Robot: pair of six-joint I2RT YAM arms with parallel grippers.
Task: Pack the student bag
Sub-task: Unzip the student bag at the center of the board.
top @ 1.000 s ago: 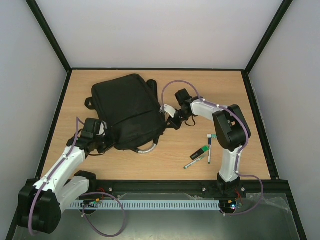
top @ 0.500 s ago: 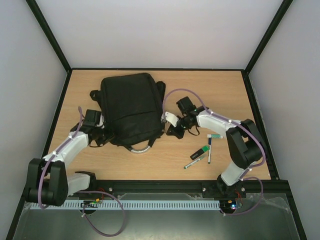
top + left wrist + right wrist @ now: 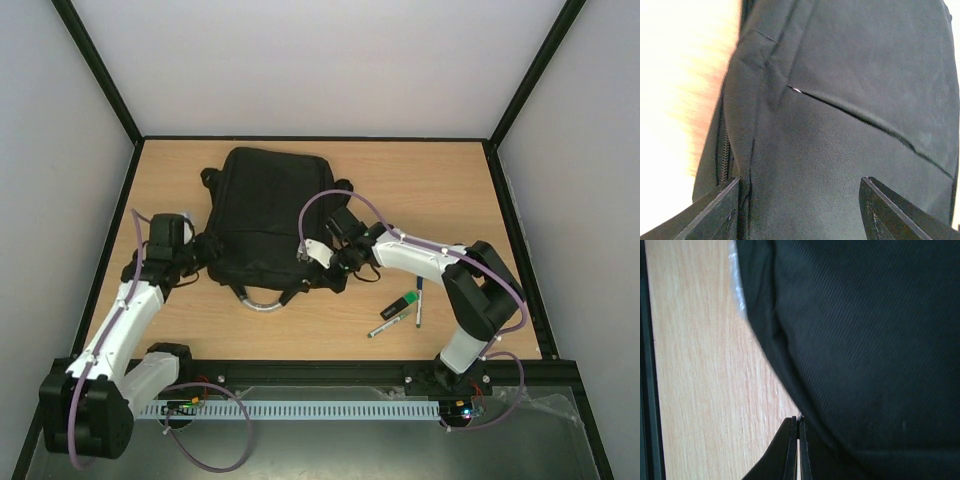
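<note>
the light wooden table top (image 3: 440,190) carried a large black soft fabric backpack (image 3: 268,225) lying flat left of centre; to its right, nearer the front edge, lay a green-and-black highlighter (image 3: 403,303), a slim white pen (image 3: 385,325) just beside it, and a slim dark pen (image 3: 418,305)

— Home, office, shop?
— None of those: a robot test cell in a lab. White panels (image 3: 320,60) in a black frame (image 3: 100,75) box in a bare wooden worktop (image 3: 440,190).
— Anything else?
— Two white arms (image 3: 120,320) bolted to a rail (image 3: 320,372) at its near edge, with purple cables (image 3: 340,192) looping off them.
</note>
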